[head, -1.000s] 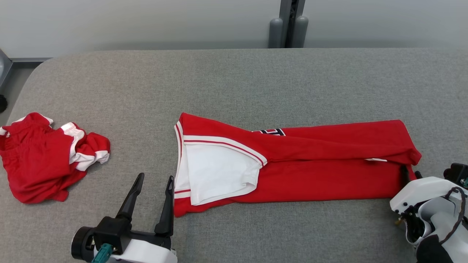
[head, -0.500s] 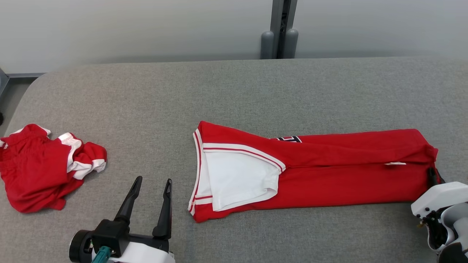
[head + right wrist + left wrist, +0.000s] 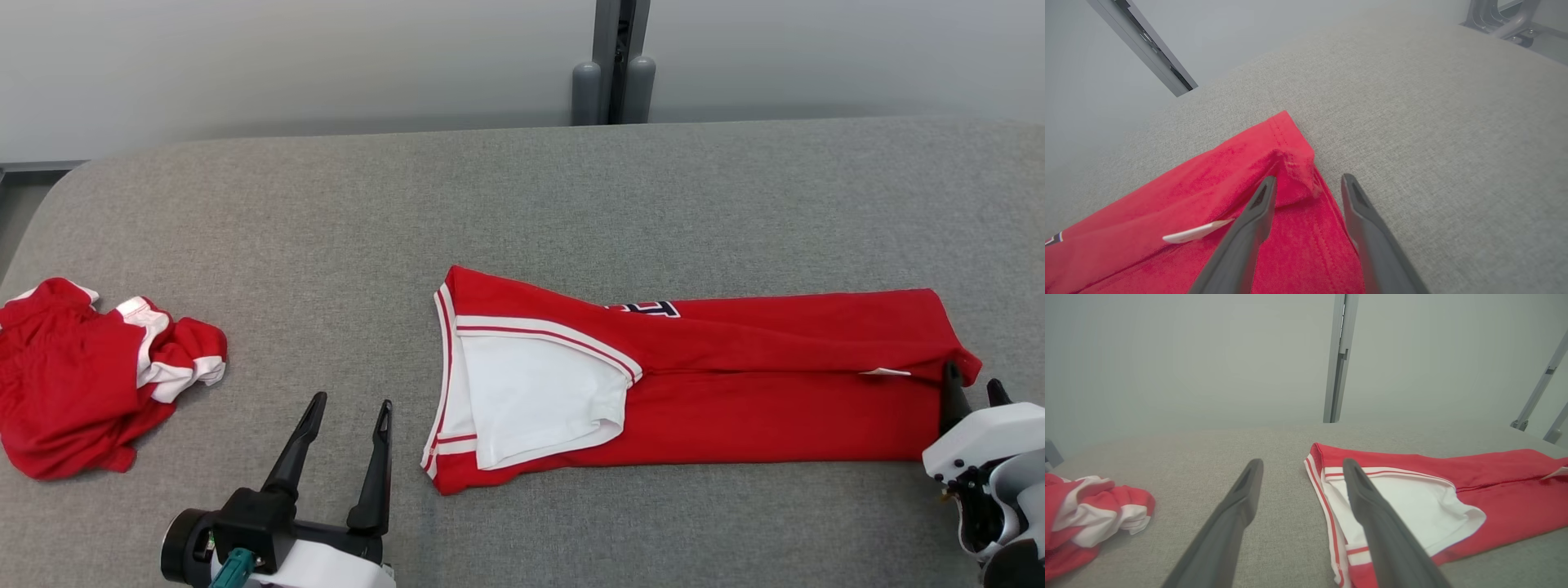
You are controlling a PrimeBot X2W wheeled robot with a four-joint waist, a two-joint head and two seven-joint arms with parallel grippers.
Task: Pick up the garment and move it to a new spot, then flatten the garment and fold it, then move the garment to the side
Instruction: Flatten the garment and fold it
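Reopened, right gripper [image 3: 1308, 179] fingers straddle the garment [image 3: 735, 384] corner nearest the worktop's [image 3: 522, 204] right edge; left gripper [image 3: 351, 400] spread too; bite deeper.

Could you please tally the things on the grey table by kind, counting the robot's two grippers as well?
Red-and-white garments: 2, the folded garment and the crumpled garment
Grippers: 2, the left gripper and the right gripper
Total: 4

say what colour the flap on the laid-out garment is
The flap is white, edged by red-striped trim; clearest in head view.
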